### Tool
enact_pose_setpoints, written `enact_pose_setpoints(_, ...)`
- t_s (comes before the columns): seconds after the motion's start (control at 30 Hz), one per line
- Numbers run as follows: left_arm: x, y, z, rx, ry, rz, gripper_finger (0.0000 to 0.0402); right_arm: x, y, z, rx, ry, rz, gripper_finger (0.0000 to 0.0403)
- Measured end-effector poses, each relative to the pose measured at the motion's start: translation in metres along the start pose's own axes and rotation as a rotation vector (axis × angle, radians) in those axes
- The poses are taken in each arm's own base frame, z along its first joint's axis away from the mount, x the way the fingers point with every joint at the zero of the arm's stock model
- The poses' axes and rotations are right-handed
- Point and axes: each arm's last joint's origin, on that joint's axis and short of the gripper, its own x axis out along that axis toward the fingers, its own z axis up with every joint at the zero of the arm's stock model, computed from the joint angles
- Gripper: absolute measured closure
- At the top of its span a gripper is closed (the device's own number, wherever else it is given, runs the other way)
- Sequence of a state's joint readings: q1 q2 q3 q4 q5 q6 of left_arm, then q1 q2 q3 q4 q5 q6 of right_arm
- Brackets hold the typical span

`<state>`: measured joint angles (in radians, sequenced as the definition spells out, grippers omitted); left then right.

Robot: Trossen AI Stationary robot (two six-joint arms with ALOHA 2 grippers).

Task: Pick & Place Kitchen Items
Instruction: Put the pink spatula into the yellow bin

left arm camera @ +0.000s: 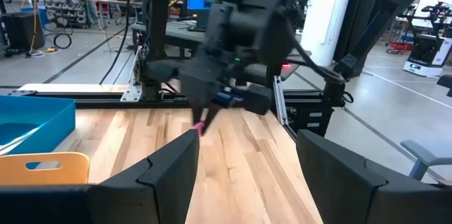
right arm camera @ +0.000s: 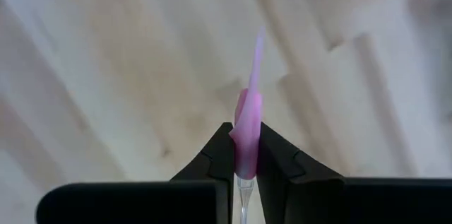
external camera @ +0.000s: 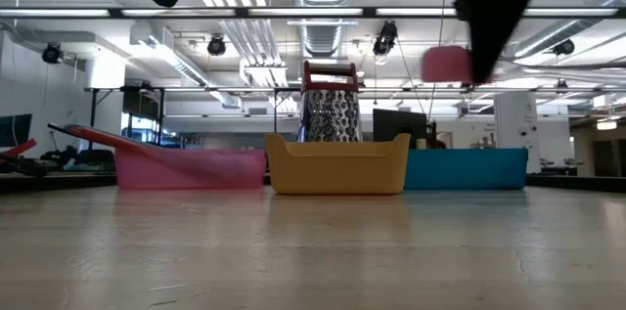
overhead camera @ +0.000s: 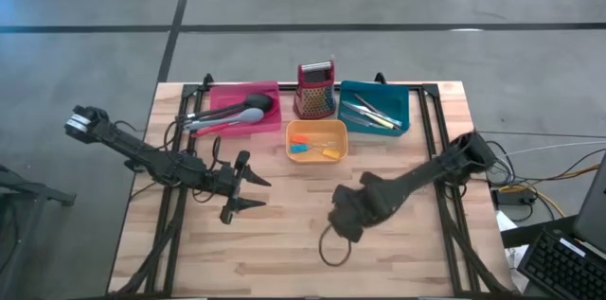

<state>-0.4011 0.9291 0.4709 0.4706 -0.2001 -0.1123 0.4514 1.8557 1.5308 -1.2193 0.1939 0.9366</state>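
My right gripper point(right arm camera: 245, 139) is shut on a small pink utensil point(right arm camera: 248, 121) above the middle of the wooden table point(overhead camera: 284, 262). It shows from the side in the left wrist view point(left arm camera: 201, 121), with a pink tip point(left arm camera: 200, 128) below it. A pink shape point(external camera: 448, 64) beside the dark arm in the low view is high above the table. My left gripper point(overhead camera: 252, 191) is open and empty over the table's left half, pointing toward the right gripper. My right gripper pinches the pink utensil's thicker pink part point(right arm camera: 247, 146) between its two fingers. A thin pale shaft point(right arm camera: 257, 54) runs on past the fingertips, along the fingers. The fingers point down at the table. The utensil is lifted clear of the wood.
At the back stand a pink tray point(overhead camera: 275, 120) with long black and grey utensils, an orange tray point(overhead camera: 294, 153) with short orange and blue pieces, a teal tray point(overhead camera: 402, 101) with slim knives, and an upright red box grater point(overhead camera: 315, 89). A cable loop point(overhead camera: 331, 248) hangs under the right arm.
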Motion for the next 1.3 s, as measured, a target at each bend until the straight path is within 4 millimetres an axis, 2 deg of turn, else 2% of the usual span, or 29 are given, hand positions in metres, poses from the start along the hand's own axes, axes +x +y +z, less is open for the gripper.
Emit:
enact_pose_setpoints(0.4, 0.0, 0.0, 0.0, 0.0, 0.0, 0.0, 0.0158, -0.002, -0.052, 0.064, -0.033, -0.069, -0.059, 0.0379)
enact_pose_setpoints(0.9, 0.0, 0.0, 0.0, 0.002, -0.001, 0.0, 0.0158, -0.008, -0.113, 0.122, -0.007, -0.18, -0.081, 0.0379)
enact_pose_setpoints(1.3, 0.0, 0.0, 0.003, 0.005, -0.033, -0.003, 0.0158, -0.021, -0.13, 0.165, -0.07, -0.451, 0.026, 0.0379)
